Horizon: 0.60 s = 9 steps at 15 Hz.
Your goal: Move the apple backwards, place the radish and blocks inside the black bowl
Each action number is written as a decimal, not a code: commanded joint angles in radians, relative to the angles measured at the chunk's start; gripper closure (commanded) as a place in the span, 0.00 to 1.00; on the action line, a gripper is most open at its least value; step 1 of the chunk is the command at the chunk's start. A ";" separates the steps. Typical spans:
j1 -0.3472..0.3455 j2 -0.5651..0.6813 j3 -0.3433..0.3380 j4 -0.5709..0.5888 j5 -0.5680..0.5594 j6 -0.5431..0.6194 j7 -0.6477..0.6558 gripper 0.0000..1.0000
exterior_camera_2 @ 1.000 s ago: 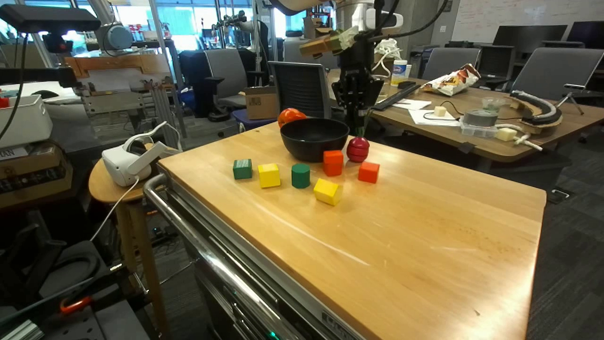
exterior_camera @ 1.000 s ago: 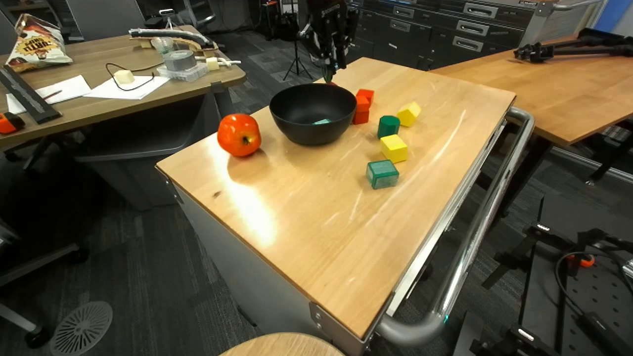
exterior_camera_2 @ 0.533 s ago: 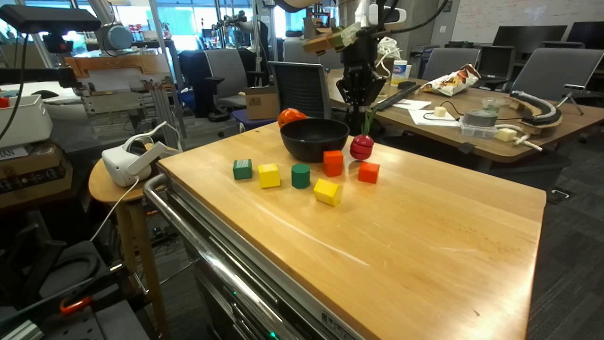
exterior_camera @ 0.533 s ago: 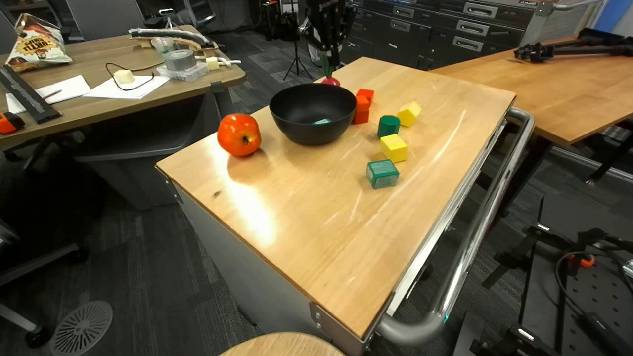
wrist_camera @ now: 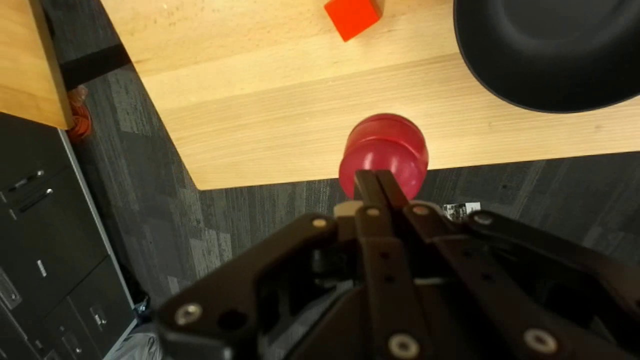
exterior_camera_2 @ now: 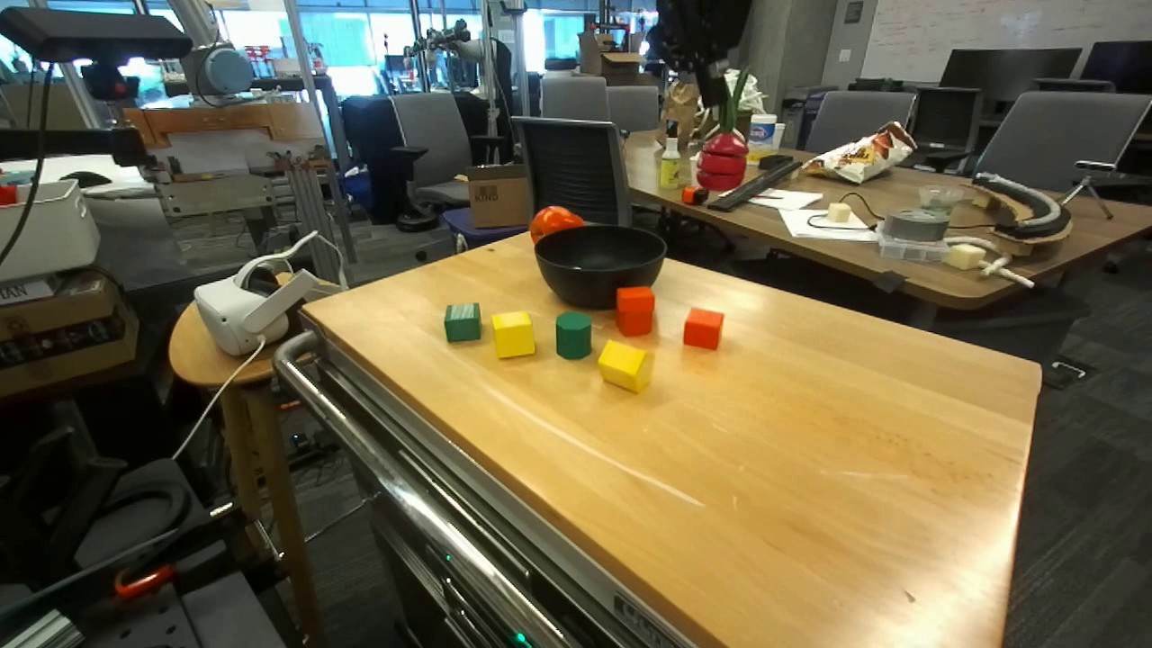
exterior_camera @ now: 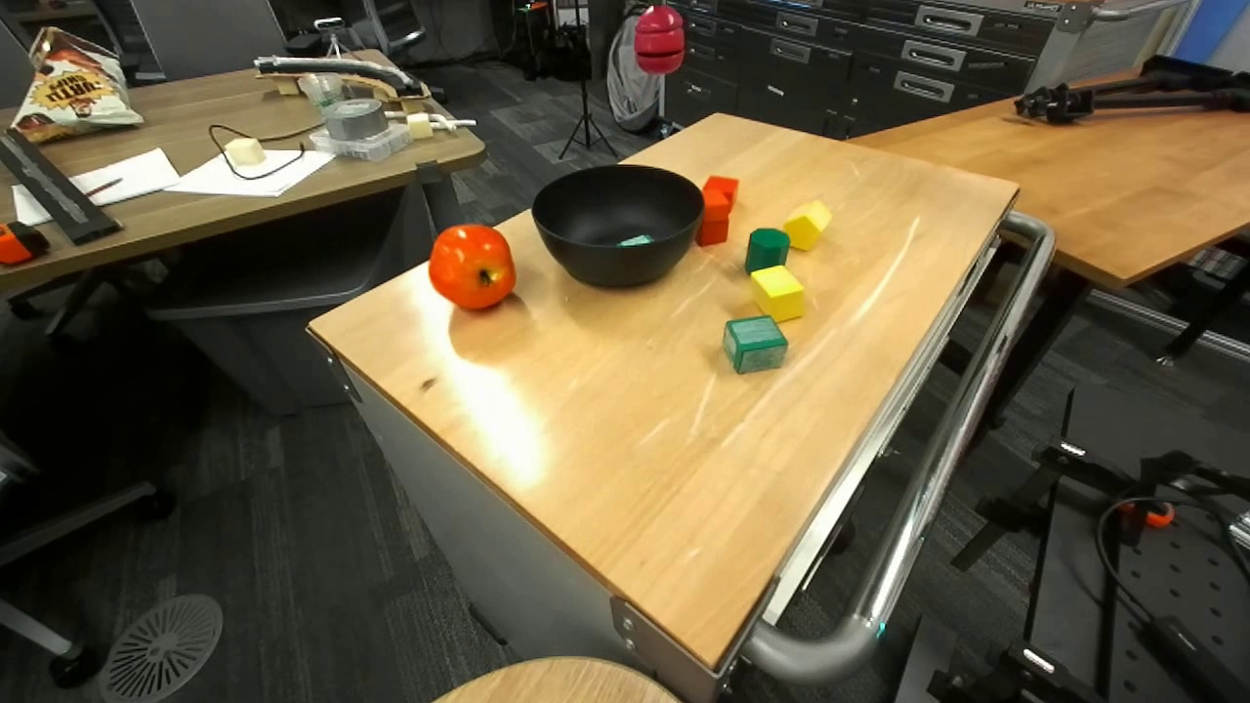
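since the fingers (wrist_camera: 368, 189) pinch the radish (exterior_camera_2: 723, 163) by its green stalk (exterior_camera_2: 736, 101), body hanging roughly upright below them, higher than the bowl (exterior_camera_2: 589, 281) and off to its side, next move probably wants a sideways carry over the bowl's rim before lowering.

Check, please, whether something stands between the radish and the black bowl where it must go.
Nothing visible does. The shut pincer holds the radish in the air, and in the wrist view I see no object between it and the black bowl; the red block there lies off to the side.
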 commanded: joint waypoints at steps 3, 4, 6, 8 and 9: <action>0.015 -0.106 0.046 -0.098 -0.010 -0.054 -0.017 0.99; 0.015 -0.096 0.054 -0.103 -0.006 -0.072 -0.017 0.99; 0.016 -0.086 0.071 -0.126 0.011 -0.067 -0.022 0.99; 0.022 -0.074 0.085 -0.147 0.008 -0.033 -0.015 0.99; 0.025 -0.066 0.092 -0.150 0.009 -0.036 -0.016 0.99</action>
